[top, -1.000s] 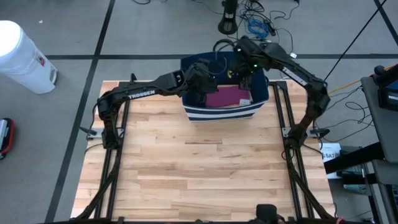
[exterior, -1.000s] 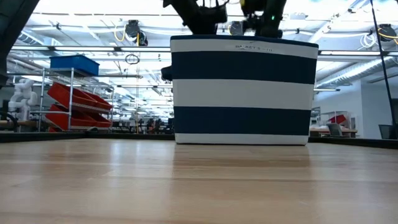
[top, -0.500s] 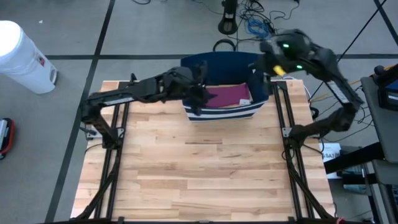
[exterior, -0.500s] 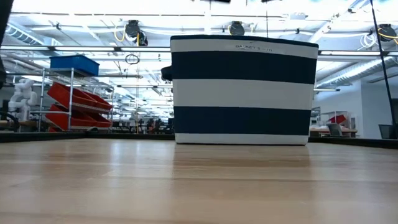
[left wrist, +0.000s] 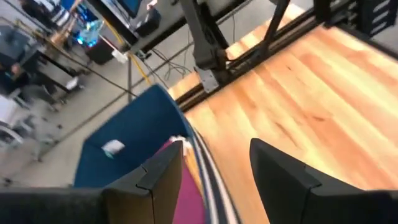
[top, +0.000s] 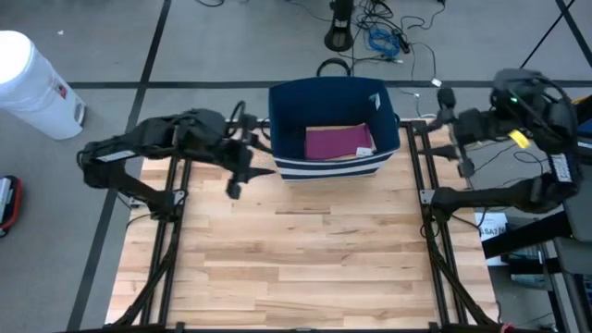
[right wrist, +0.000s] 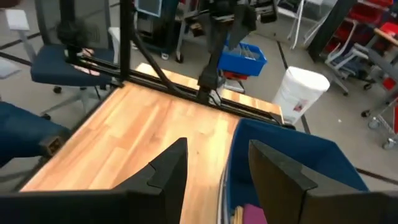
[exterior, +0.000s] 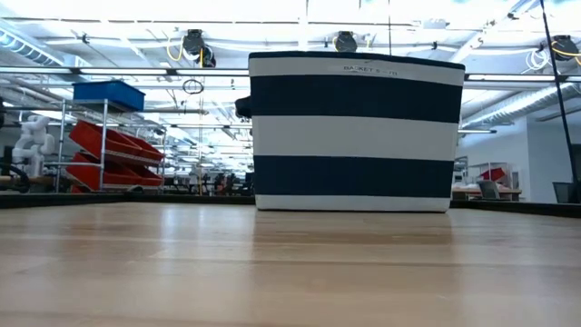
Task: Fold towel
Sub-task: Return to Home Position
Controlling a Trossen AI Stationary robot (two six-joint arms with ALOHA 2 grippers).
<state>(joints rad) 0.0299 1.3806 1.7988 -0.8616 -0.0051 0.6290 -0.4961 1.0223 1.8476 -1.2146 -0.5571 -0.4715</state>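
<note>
Left claw (left wrist: 214, 163) jaws apart, empty, left of navy-white striped fabric bin (top: 333, 167); right claw (right wrist: 217, 155) likewise, right side. Folded purple towel (top: 339, 142) inside; only homing remains.

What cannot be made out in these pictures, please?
Low view: the striped wall of the bin hides its contents; the lettering on its rim is too small to read.
High view: the purple towel covers whatever lies beneath it.
Right wrist view: the open right end effector and the bottom edge hide most of the bin's inside.
Left wrist view: the open left end effector hides part of the towel.
</note>
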